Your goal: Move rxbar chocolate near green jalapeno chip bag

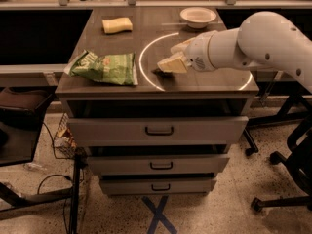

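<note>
The crinkled green jalapeno chip bag (105, 67) shows white lettering and a red mark; the small flat near-black rxbar chocolate (157, 72) lies by the cream gripper (165, 58) at mid-counter; the dark brown counter (112, 43) bears a white ring (141, 65); rectangular yellow sponge (117, 25), round white bowl (198, 16) behind.

Cabinet top (148, 21), green jalapeno chip bag (104, 67), yellow sponge (117, 25), white bowl (198, 17), rxbar chocolate (159, 72) beside tool (168, 61)
</note>
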`<state>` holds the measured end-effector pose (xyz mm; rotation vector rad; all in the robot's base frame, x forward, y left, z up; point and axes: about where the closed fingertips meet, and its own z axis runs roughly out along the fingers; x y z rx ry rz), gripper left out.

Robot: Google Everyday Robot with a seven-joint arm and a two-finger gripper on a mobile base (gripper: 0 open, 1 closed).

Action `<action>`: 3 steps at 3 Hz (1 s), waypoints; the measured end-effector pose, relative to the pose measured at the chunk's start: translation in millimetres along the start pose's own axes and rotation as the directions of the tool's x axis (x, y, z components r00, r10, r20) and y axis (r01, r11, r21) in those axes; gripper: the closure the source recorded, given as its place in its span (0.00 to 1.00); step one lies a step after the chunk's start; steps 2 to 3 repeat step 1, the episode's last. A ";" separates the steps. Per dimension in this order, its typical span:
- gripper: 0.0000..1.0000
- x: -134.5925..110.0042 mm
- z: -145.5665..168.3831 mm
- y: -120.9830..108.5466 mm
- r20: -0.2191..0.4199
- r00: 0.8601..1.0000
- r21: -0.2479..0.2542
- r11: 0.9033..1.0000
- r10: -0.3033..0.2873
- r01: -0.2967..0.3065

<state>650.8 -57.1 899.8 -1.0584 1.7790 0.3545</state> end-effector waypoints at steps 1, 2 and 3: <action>0.00 -1.0 1.2 1.5 0.000 1.000 -0.003 1.000 -0.002 0.002; 0.00 -1.0 1.2 1.5 0.000 1.000 -0.003 1.000 -0.002 0.002; 0.00 -1.0 1.2 1.5 0.000 1.000 -0.003 1.000 -0.002 0.002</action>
